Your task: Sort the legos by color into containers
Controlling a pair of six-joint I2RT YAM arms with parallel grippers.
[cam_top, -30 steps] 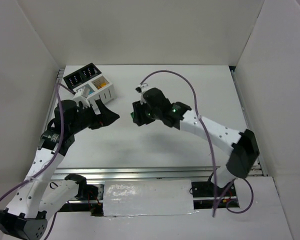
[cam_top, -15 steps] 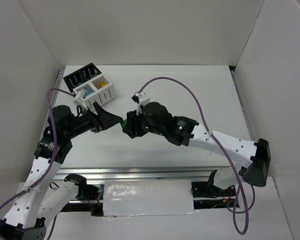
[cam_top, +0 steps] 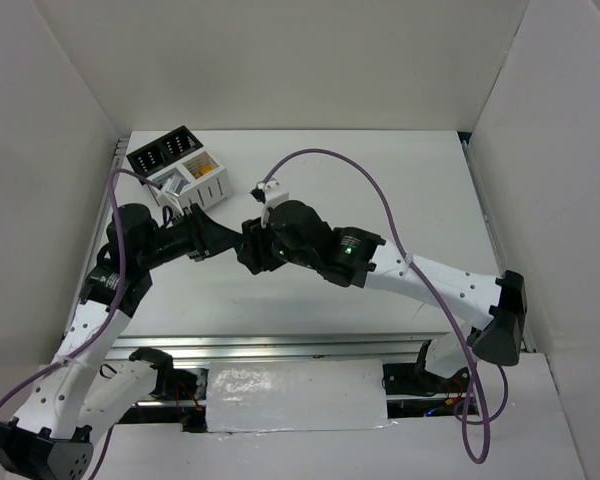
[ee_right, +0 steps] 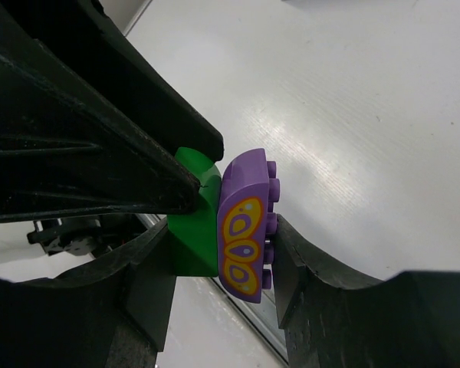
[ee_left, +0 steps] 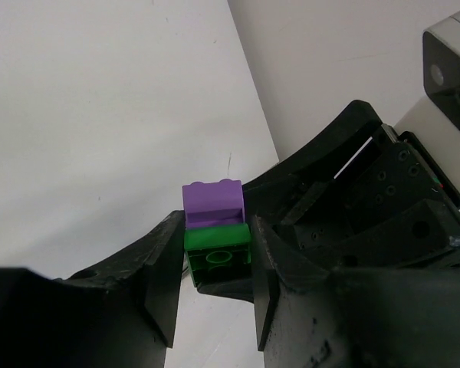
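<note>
Since a second ago both arms have moved slightly inward, so your two tools, then already close together, now meet tip to tip over the left half of the smooth white counter [cam_top: 400,190]. Your left tool [cam_top: 230,243] has gone from spread wide to clamped.

You have two bricks at the tools, pressed together as one stack: one green studded plastic brick [ee_left: 217,257] and one purple studded plastic brick [ee_left: 212,203]. The green one is blocky, with a round ring moulded in the face toward the left wrist camera. The purple one has a glossy curved face printed with yellow and orange ovals, and a row of studs along one side.

Your left tool's matte black fingers [ee_left: 162,268] squeeze the green brick from both sides. Your right tool [cam_top: 250,247] grips both bricks together between its two fingers, one on the green and the other on the purple.

One block of slatted bins stands at the far left of the counter, near the left arm. It has two white compartments [cam_top: 212,188] and two black compartments [cam_top: 165,153]. Orange bits show in one white compartment, too small to count.
</note>
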